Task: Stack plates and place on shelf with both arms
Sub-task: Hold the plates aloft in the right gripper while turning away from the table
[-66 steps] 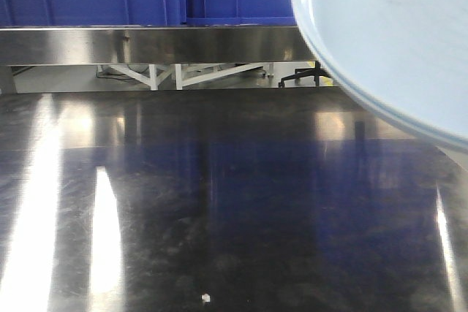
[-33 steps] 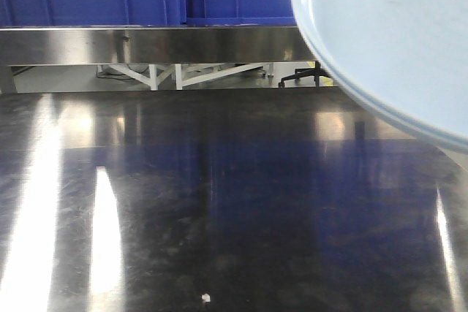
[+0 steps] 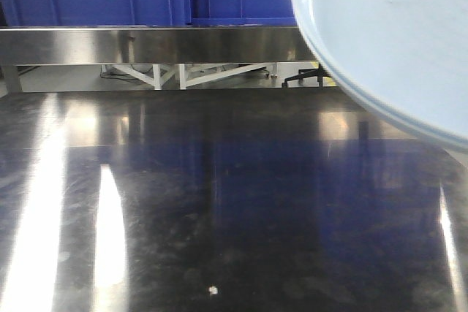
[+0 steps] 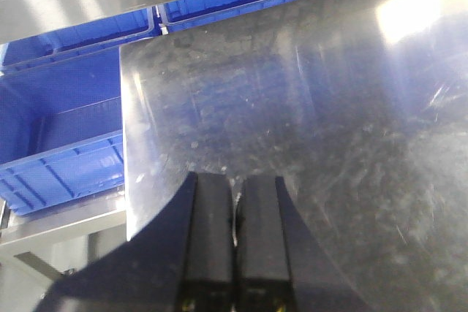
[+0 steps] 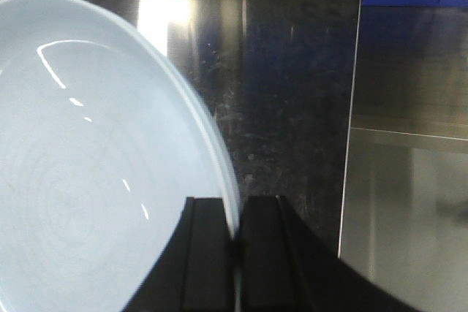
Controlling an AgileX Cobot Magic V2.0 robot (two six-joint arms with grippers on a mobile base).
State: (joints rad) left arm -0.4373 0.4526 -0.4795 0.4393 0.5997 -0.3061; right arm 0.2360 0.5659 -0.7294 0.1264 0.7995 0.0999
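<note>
Right pincer [image 5: 235,253] clamps plate [image 5: 88,180] rim; left pincer [image 4: 235,239] closed, empty, over table [image 4: 344,107].

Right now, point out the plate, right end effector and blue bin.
plate [image 5: 88,180]: right wrist view, inner face.
right end effector [image 5: 238,210]: right wrist view, between the fingertips.
blue bin [image 4: 51,173]: left wrist view, outer wall.

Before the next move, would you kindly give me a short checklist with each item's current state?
1. Right pincer clamped on the plate rim: ok.
2. Plate raised off the table: ok.
3. Left pincer sharing the hold on the plate: not ok, shut on nothing.
4. Both plates stacked in the grip: cannot tell.
</note>
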